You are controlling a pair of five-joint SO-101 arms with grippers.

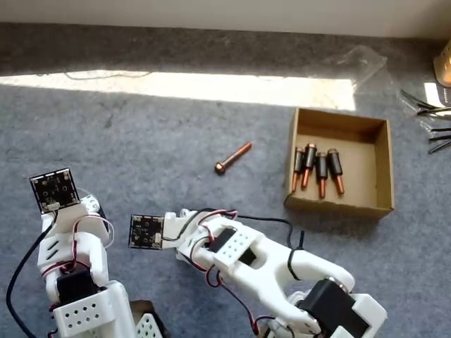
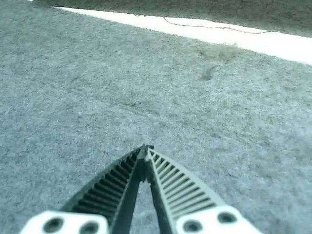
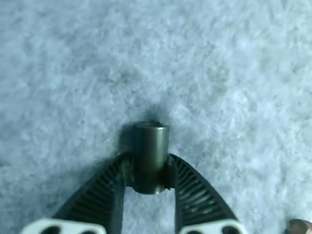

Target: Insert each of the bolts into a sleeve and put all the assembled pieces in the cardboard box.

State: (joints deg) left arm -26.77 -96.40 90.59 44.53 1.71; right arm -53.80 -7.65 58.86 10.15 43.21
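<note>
high view. two arms stand at the near side: the left arm (image 1: 74, 260) at the lower left, and the right arm (image 1: 246, 253) beside it, angled toward the middle. one loose bolt (image 1: 232, 158), copper-coloured, lies flat on the grey carpet (image 1: 141, 141). it is beyond the right arm and well apart from the cardboard box (image 1: 338, 205). there is one box, open-topped, at the right. in it lie four assembled pieces (image 1: 322, 169), side by side and roughly parallel, each dark at the far end and copper at the near end. one clear plastic bag (image 1: 359, 63) lies beyond the box. one sunlit strip (image 1: 176, 88) crosses the carpet at the back.

left wrist view. the left gripper (image 2: 145, 152) is pressed together, its ribbed tips touching and nothing between them. it hangs over bare carpet. one thin cable (image 2: 204, 24) runs along the sunlit strip farther off.

right wrist view. the right gripper (image 3: 147, 168) pinches one sleeve (image 3: 151, 141), a dark hollow tube. the fingers clamp its nearer end and its open end points away from the wrist. carpet lies beneath; whether the sleeve touches it cannot be told. one copper-coloured fragment (image 3: 300, 226) shows at the margin, too little of it to identify.

count: one loose bolt, one held sleeve, four assembled pieces, one box.
</note>
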